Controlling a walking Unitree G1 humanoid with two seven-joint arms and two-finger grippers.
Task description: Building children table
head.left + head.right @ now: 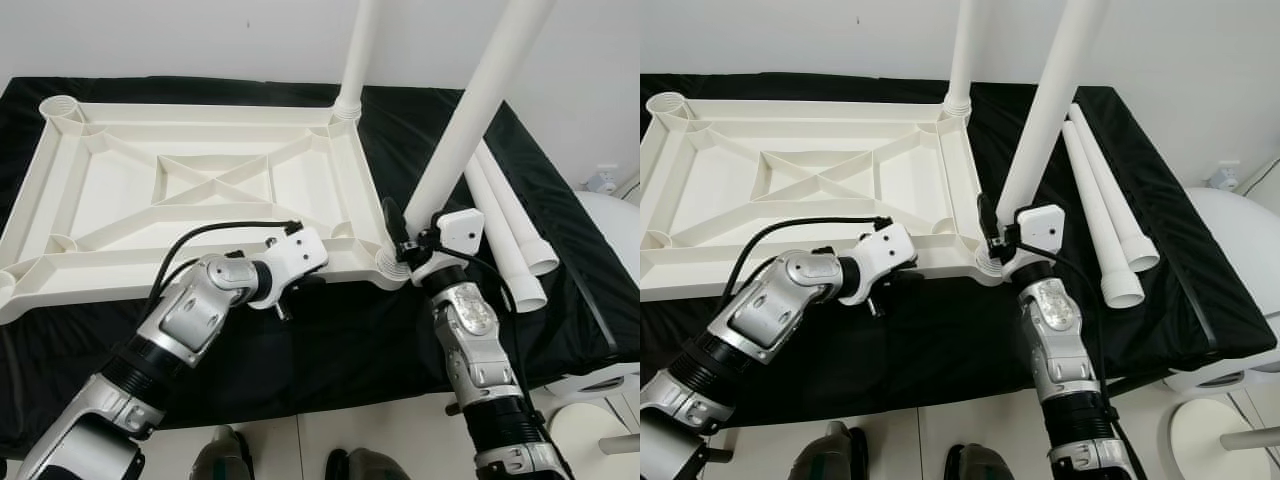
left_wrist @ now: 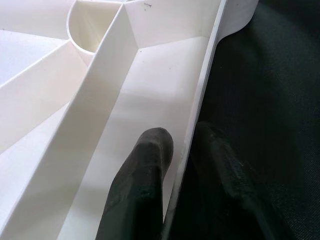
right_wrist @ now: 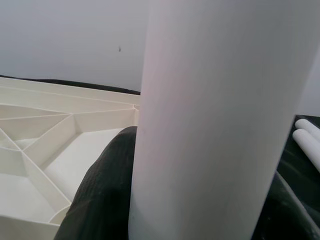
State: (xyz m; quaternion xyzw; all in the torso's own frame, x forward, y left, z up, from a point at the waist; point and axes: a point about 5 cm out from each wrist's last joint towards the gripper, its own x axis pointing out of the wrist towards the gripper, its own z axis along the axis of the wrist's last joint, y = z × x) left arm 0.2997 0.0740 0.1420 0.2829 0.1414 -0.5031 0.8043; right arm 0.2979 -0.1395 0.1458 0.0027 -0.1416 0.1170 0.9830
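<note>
Left arm bent at elbow, reaching forward and right. Left gripper clamped on tabletop's near rim, one black finger inside, other outside.

Right arm extended forward, wrist upright. Right gripper closed around lower end of white leg at tabletop's near right corner.

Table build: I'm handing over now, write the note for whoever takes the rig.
Left gripper is clamped on the near rim of the upside-down tabletop.
Right gripper holds a leg standing tilted in the near right corner socket.
Done: far right leg is in its socket.
Left: seat the held leg, then fit the two spare legs lying on the black cloth into the left sockets.
</note>
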